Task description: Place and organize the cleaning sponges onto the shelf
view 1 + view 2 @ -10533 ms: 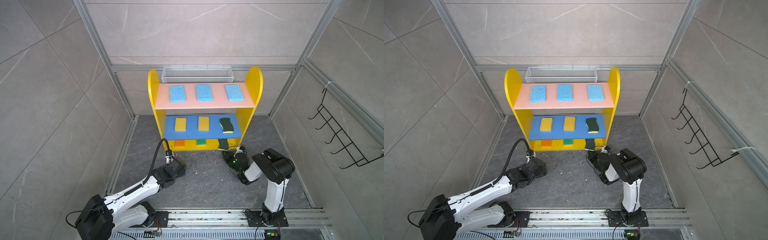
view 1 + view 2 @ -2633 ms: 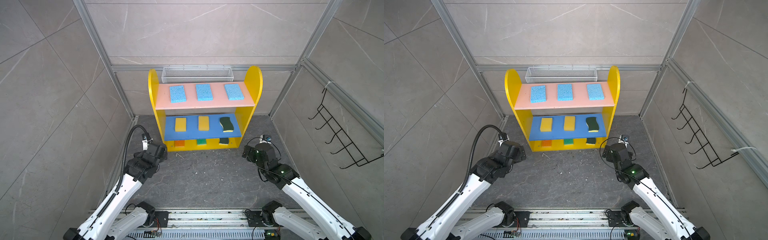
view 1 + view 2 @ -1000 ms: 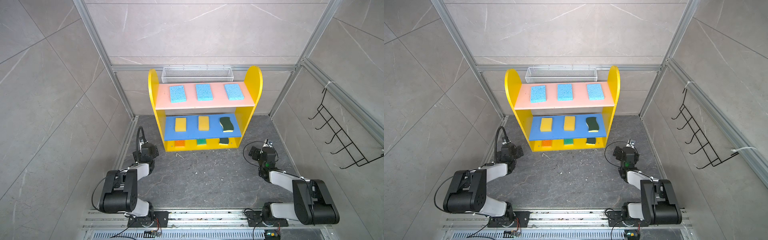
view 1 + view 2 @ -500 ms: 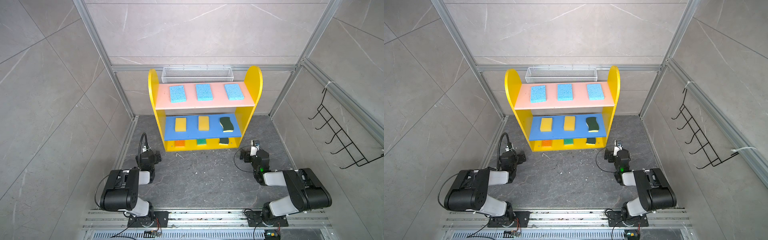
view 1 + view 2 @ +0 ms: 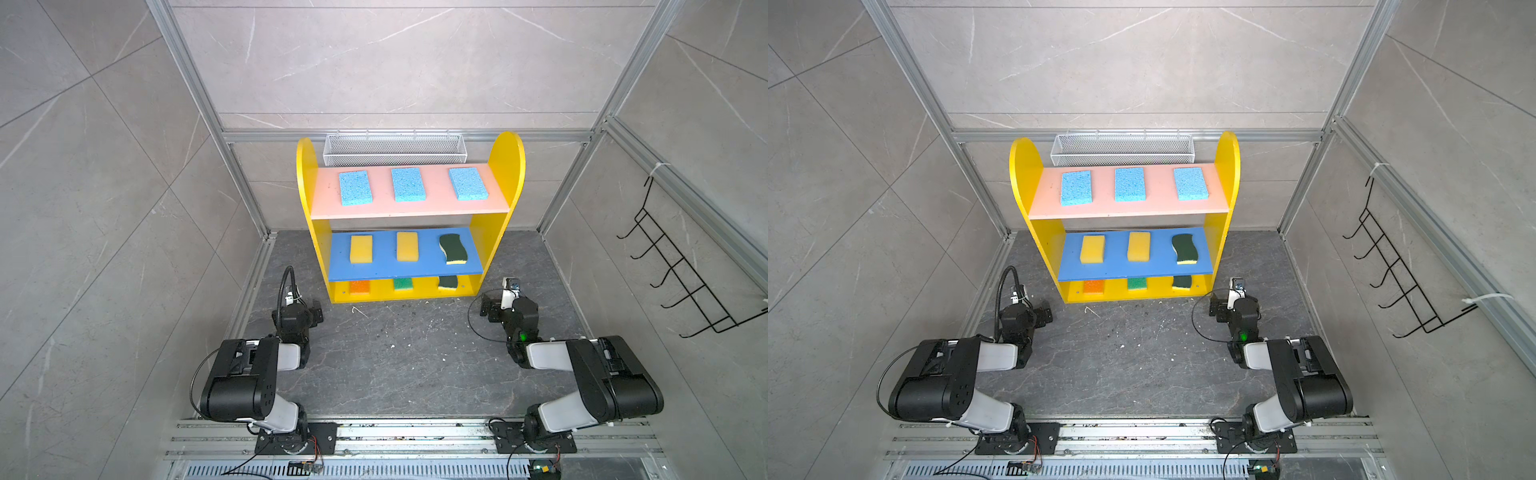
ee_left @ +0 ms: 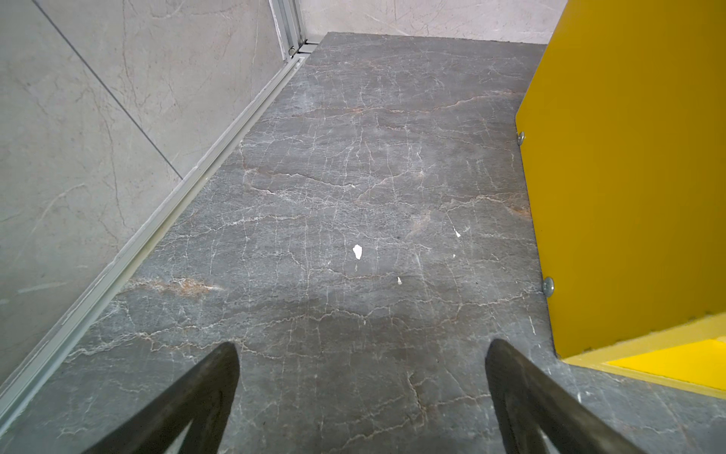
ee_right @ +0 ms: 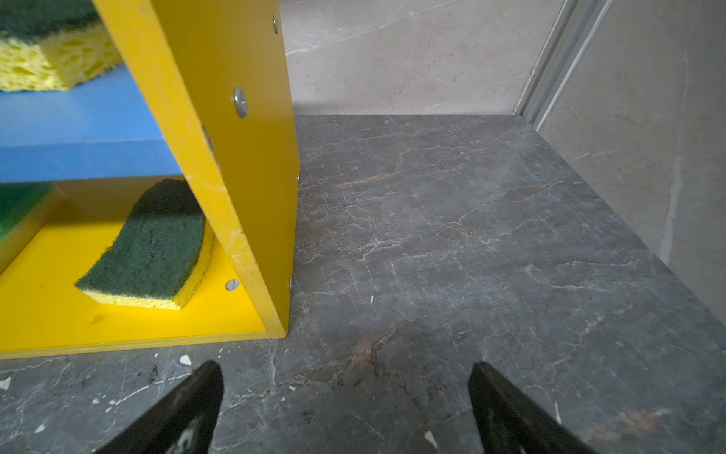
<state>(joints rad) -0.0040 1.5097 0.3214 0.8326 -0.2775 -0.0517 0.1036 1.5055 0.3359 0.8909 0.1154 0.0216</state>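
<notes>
The shelf [image 5: 505, 166] stands at the back with cleaning sponges on every tier. Three light blue ones [image 5: 408, 185] lie on the pink board. On the blue board are two yellow ones [image 5: 360, 248] and a dark-green wavy one [image 5: 453, 248]. The bottom tier holds an orange [image 5: 359, 286], a bright green [image 5: 403, 284] and a second dark-green sponge [image 7: 149, 243]. My left gripper [image 5: 311, 311] [image 6: 361, 353] hangs open and empty low by the shelf's front left corner. The right gripper [image 5: 488, 307] [image 7: 345, 373] is open and empty by the front right corner.
A white wire-mesh basket [image 5: 395, 148] hangs on the back wall behind the shelf. A black wire hook rack [image 5: 681, 270] is on the right wall. Tiled walls close in both sides, and aluminium rails [image 5: 415, 436] run along the front. Small white specks lie on the dark floor.
Both arms have moved apart in front of the shelf, so the grippers now sit low by its front corners. The dark-green sponge on the bottom tier has moved further in; the other sponges have stayed where they were.
</notes>
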